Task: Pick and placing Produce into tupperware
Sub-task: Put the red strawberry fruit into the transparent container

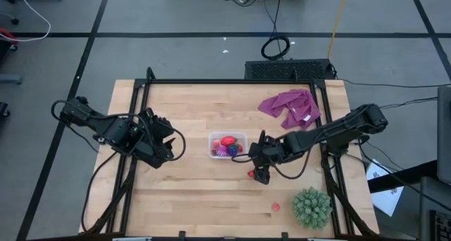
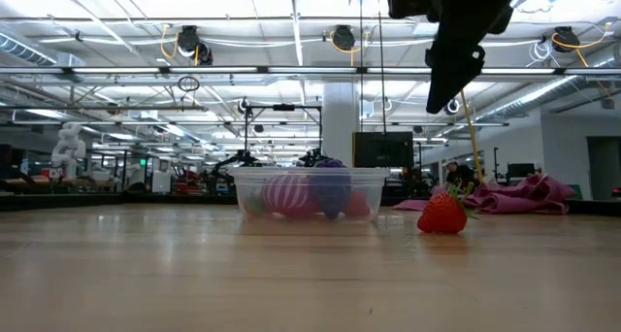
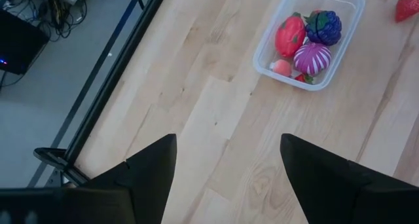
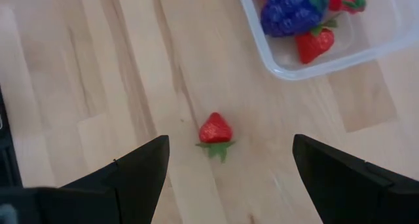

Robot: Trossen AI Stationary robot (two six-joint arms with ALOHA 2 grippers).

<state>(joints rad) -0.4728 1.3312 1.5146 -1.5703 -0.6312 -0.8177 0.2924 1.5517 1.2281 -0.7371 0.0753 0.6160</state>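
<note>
The right gripper (image 4: 228, 168) is hovering, fingers spread wide, above a strawberry (image 4: 215, 129) lying on the table (image 4: 98, 86) beside the tupperware (image 4: 314, 65); the left gripper (image 3: 228, 175), also spread, is waiting aside.

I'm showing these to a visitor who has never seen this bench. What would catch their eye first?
Probably the clear tupperware mid-table, bright with red and purple toy fruit. Next, the lone strawberry lying on the wood just outside the box, with the right claw hanging open above it. The green spiky ball at the table's near right corner and the magenta cloth at the far right also stand out.
</note>
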